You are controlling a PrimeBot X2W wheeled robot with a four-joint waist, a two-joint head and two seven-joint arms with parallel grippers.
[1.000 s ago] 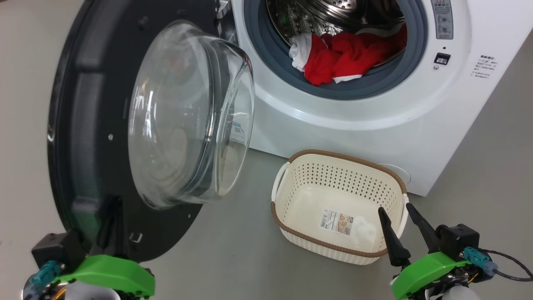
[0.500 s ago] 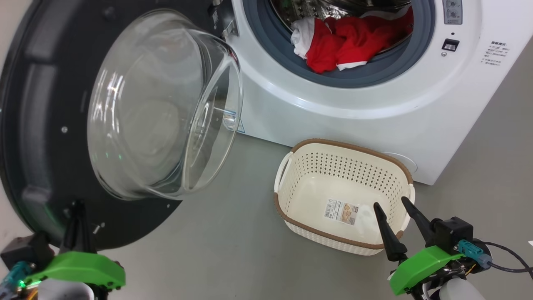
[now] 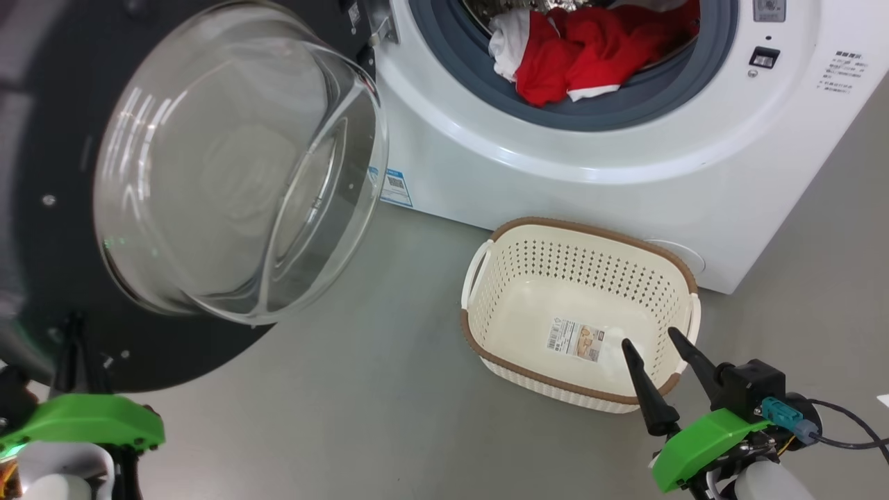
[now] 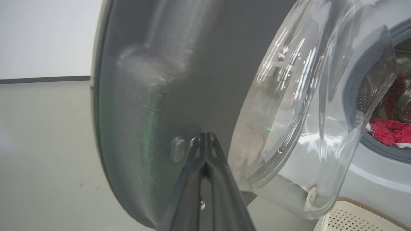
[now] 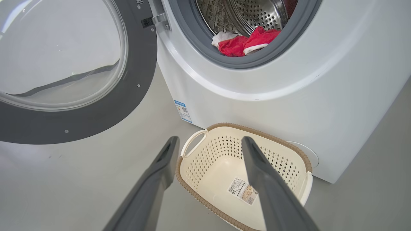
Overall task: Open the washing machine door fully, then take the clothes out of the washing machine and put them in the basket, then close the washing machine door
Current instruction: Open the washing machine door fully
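The washing machine door [image 3: 42, 278] stands swung open to the left, its clear glass bowl [image 3: 222, 160] bulging toward me. My left gripper [image 4: 205, 136] is shut, its tips against the door's [image 4: 154, 96] dark inner face beside the glass; it sits low left in the head view [image 3: 69, 340]. The red and white clothes [image 3: 583, 48] lie in the mouth of the white washing machine [image 3: 555, 180], on its grey ring. The cream basket [image 3: 569, 264] stands empty on the floor before the machine. My right gripper [image 3: 649, 338] hangs open over the basket's near right corner, holding nothing.
Grey floor spreads between the door and the basket [image 5: 212, 154]. A blue sticker [image 3: 396, 186] marks the machine's lower left front, and a round cap [image 3: 684, 253] sits low behind the basket. In the right wrist view the clothes [image 5: 244, 45] rest below the steel drum [image 5: 257, 12].
The door has swung further open to the left, uncovering the blue sticker, and my shut left gripper has gone left with it. The head camera shifted. The right gripper has stayed open over the basket.
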